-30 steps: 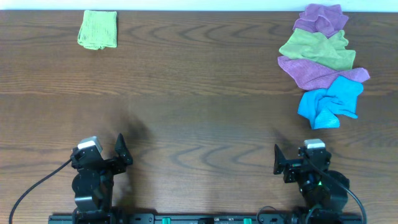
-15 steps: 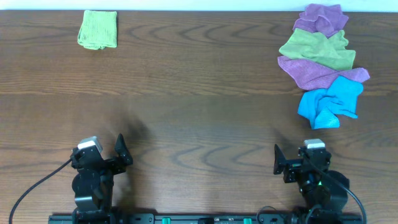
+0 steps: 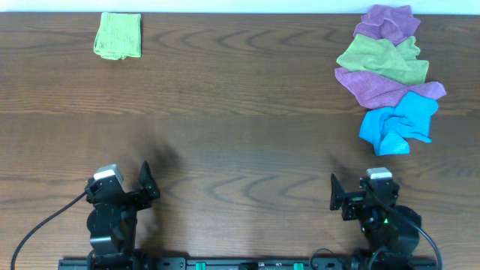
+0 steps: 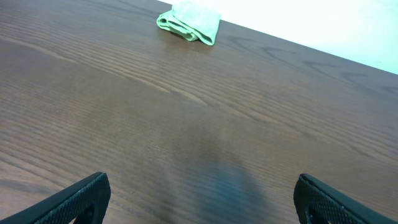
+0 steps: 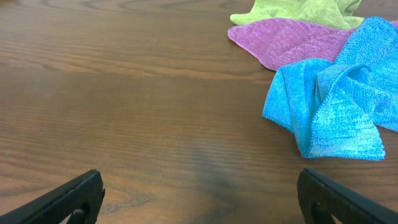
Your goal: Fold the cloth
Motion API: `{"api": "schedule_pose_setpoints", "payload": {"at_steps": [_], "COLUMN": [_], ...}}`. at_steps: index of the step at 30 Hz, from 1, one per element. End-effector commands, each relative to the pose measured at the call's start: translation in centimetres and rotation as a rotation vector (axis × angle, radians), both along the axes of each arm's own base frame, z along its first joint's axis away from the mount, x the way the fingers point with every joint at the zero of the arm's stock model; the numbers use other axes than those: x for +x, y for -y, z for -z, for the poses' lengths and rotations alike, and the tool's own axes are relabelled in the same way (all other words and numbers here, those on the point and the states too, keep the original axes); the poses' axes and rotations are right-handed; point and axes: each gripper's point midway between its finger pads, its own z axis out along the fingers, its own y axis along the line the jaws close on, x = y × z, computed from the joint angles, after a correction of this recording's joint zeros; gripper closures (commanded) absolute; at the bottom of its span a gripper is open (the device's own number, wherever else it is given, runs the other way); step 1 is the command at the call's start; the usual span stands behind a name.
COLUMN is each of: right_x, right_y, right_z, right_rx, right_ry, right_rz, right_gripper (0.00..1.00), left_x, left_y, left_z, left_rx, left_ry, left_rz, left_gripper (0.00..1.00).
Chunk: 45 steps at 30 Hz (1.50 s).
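Crumpled blue microfibre cloth [image 3: 397, 124] lying at right of wooden table [image 3: 240, 150], touching purple cloth [image 3: 371, 86]. Folded light-green cloth [image 3: 118, 35] sitting far left. Left end effector [image 4: 202, 202], right end effector [image 5: 199, 199] both gaping, empty.

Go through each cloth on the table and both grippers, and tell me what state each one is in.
Small light green cloth: folded, lying alone.
Bright blue microfibre cloth: crumpled, unfolded.
Larger green cloth: rumpled, unfolded.
Purple cloth beside the blue one: unfolded, partly under the larger green cloth.
Purple cloth at the far edge: crumpled.
Left gripper: open, empty.
Right gripper: open, empty.
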Motion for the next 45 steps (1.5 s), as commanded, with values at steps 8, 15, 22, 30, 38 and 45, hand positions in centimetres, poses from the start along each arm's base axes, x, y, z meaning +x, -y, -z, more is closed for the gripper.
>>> {"api": "schedule_pose_setpoints", "payload": {"at_steps": [8,15,22,30,38,45], "right_x": [-0.1,-0.1,-0.1,1.7,2.9,5.5], "right_y": [2.4,2.5,2.5,3.2,7.7,12.3], "right_z": [0.3,0.4,0.4,-3.5,-4.2,-3.2], "right_rx": [-0.179,-0.18,-0.18,-0.147,-0.049,0.057], "right_ry": [-0.007,-0.012,-0.011,0.176,0.182,0.025], "right_rz": [0.076,0.08,0.08,0.148,0.393,0.514], "right_gripper": [0.01,0.01,0.01,0.01,0.01,0.01], "left_x": [-0.1,-0.1,-0.1,-0.1,-0.1,-0.1], "left_y": [-0.2,-0.2,-0.2,-0.2,-0.2,-0.2], "left_z": [0.9,0.9,0.9,0.9,0.9,0.9], "left_rx": [0.022,0.022,0.022,0.022,0.022,0.022], "left_ry": [-0.019,-0.019,-0.019,-0.019,-0.019,-0.019], "left_rz": [-0.007,-0.007,-0.006,-0.006,-0.006,-0.007], "left_gripper": [0.05,0.04,0.05,0.05,0.05,0.05]}}
